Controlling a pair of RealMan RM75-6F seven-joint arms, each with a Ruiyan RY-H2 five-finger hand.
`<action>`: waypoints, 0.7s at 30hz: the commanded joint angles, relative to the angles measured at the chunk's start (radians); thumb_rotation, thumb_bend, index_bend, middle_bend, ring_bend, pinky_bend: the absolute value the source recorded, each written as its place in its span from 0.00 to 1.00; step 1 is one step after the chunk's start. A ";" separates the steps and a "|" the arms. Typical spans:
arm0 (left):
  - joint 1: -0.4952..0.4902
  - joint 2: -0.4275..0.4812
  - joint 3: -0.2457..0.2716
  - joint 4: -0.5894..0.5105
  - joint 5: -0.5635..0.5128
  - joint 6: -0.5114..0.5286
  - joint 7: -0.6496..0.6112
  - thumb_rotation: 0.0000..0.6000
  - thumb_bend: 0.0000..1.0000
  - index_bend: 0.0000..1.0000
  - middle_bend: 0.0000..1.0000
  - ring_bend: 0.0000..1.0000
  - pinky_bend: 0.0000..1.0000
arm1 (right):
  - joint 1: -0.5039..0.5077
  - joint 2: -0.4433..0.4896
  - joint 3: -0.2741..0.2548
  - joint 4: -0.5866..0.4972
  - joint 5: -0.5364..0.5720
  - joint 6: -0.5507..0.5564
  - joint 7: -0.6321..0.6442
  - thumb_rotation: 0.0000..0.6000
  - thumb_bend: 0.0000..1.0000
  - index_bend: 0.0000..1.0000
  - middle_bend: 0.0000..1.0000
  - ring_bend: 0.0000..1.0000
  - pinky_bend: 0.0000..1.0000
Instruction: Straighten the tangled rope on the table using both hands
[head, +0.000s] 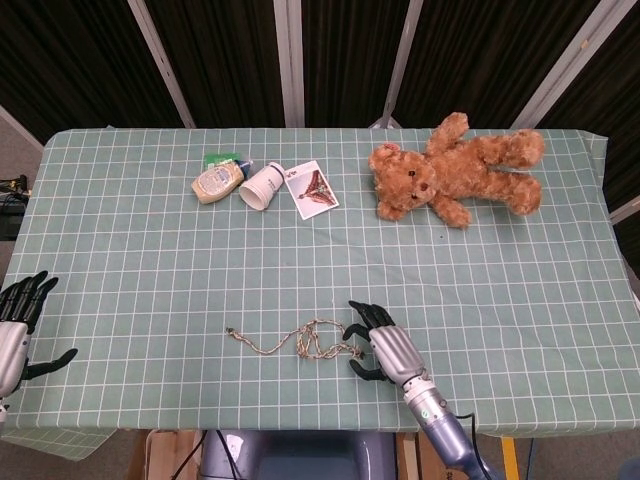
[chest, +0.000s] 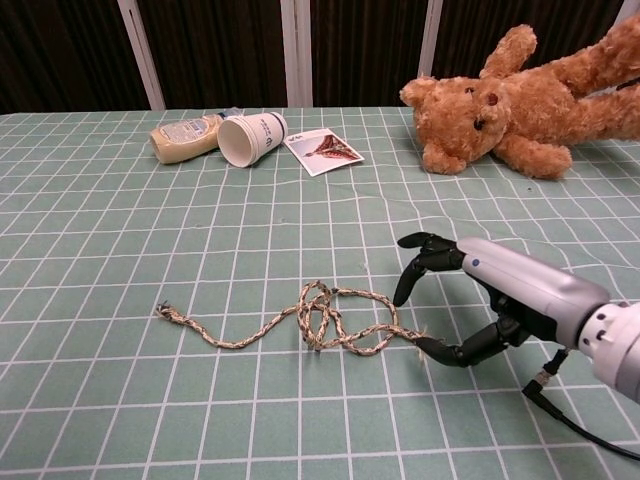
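A thin braided rope (head: 300, 340) (chest: 320, 320) lies on the green checked tablecloth near the front edge, knotted into loops at its middle, with one frayed end at the left (chest: 163, 311) and one at the right. My right hand (head: 380, 345) (chest: 480, 300) hovers at that right end, fingers apart, thumb and fingertips on either side of the frayed tip; nothing is gripped. My left hand (head: 18, 325) stays open at the table's left edge, far from the rope, and is outside the chest view.
A brown teddy bear (head: 455, 170) (chest: 510, 95) lies at the back right. A squeeze bottle (head: 217, 183), a tipped paper cup (head: 262, 186) and a small card (head: 311, 188) sit at the back centre-left. The table's front edge (head: 300, 432) runs close in front of the rope.
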 joint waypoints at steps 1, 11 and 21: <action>0.000 0.000 0.000 0.000 0.000 0.000 -0.001 1.00 0.05 0.01 0.00 0.00 0.00 | 0.003 -0.017 0.000 0.023 0.011 0.001 -0.010 1.00 0.37 0.42 0.08 0.00 0.00; 0.000 0.000 0.000 -0.005 -0.001 0.000 0.001 1.00 0.05 0.01 0.00 0.00 0.00 | 0.006 -0.059 -0.001 0.054 0.031 0.012 -0.023 1.00 0.37 0.46 0.09 0.00 0.00; -0.001 0.001 0.000 -0.005 -0.003 -0.001 -0.002 1.00 0.05 0.01 0.00 0.00 0.00 | 0.011 -0.093 0.004 0.071 0.053 0.017 -0.038 1.00 0.37 0.51 0.11 0.00 0.00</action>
